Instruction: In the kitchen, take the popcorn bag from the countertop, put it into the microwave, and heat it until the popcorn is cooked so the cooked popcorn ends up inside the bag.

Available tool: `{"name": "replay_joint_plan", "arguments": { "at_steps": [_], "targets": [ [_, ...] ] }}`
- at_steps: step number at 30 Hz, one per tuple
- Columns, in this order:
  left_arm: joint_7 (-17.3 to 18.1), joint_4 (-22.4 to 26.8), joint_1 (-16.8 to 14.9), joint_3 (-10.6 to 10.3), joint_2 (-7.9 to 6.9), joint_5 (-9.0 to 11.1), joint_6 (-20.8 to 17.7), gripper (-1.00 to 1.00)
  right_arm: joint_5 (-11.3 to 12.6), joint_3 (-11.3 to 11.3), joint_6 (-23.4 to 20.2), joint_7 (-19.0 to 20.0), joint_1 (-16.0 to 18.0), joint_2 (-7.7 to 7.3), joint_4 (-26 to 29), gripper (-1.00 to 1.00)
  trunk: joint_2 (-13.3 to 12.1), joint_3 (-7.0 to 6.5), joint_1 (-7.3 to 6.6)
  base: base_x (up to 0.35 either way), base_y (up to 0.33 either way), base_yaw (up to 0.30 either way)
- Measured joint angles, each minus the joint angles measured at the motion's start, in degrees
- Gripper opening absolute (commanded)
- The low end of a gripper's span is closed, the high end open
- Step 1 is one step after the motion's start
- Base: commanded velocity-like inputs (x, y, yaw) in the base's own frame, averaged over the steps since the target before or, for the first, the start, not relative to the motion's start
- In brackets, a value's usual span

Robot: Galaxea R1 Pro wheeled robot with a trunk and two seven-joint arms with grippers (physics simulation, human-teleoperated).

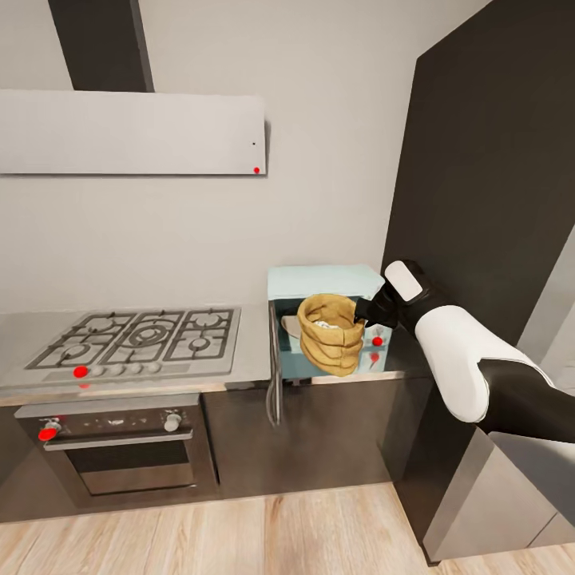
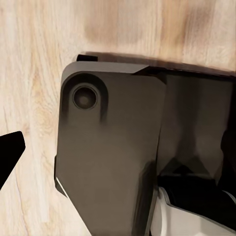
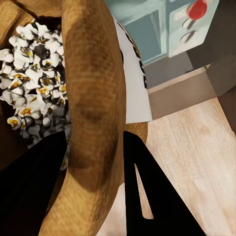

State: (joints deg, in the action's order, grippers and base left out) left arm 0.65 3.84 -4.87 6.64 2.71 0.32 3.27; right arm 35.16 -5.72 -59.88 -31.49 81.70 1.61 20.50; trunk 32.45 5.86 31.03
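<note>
The popcorn bag [image 1: 330, 334] hangs at the open front of the microwave [image 1: 323, 281], held up off the countertop [image 1: 255, 351] by your right gripper [image 1: 364, 311]. In the right wrist view the two dark fingers [image 3: 157, 196] straddle the rolled rim of the bag [image 3: 91, 123], one inside the sack and one outside, closed on the burlap wall. White popped kernels [image 3: 32, 83] fill the inside of the sack, and the white label [image 3: 133, 83] shows on its outer side.

The microwave sits on the steel worktop at the far right, against the wall and beside a tall dark panel [image 1: 487, 160]. Its door [image 1: 275, 367] is swung open toward you on the left side, seen edge-on. The bag covers most of the opening, and the control panel with its red mark [image 1: 377, 341] shows just to the right of the bag.

To the left on the same counter lies the gas hob [image 1: 140, 339], with the built-in oven [image 1: 120, 447] below it and a hood [image 1: 132, 132] on the wall above.

Your left wrist camera looks down at the wood floor [image 2: 39, 64] and a dark part of the robot's base [image 2: 113, 147]; one dark fingertip [image 2: 10, 150] shows at the edge, and you cannot tell from it how far that gripper is open.
</note>
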Motion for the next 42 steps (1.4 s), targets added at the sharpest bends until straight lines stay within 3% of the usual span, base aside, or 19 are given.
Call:
{"name": "replay_joint_plan", "arguments": {
  "at_steps": [8, 36, 42],
  "targets": [
    [0.01, 0.0, 0.06, -0.04, 0.17, 0.0, 0.05, 1.0, 0.0, 0.0, 0.0, 0.0, -0.01, 0.0, 0.0, -1.0, 0.0, 0.0, 0.0, 0.0, 0.0, 0.0],
    [0.01, 0.04, -0.1, 0.0, 0.18, 0.0, 0.07, 1.0, -0.01, 0.0, 0.0, 0.01, -0.62, 0.0, 0.0, -1.0, 11.24, 5.04, 6.15, 0.0, 0.0, 0.0],
    [0.06, 0.03, -0.1, 0.0, 0.13, 0.0, 0.07, 1.0, -0.01, -0.04, 0.0, 0.01, -0.62, 0.0, 0.0, -1.0, 11.26, 5.05, 6.16, 0.0, 0.0, 0.0]
  ]
}}
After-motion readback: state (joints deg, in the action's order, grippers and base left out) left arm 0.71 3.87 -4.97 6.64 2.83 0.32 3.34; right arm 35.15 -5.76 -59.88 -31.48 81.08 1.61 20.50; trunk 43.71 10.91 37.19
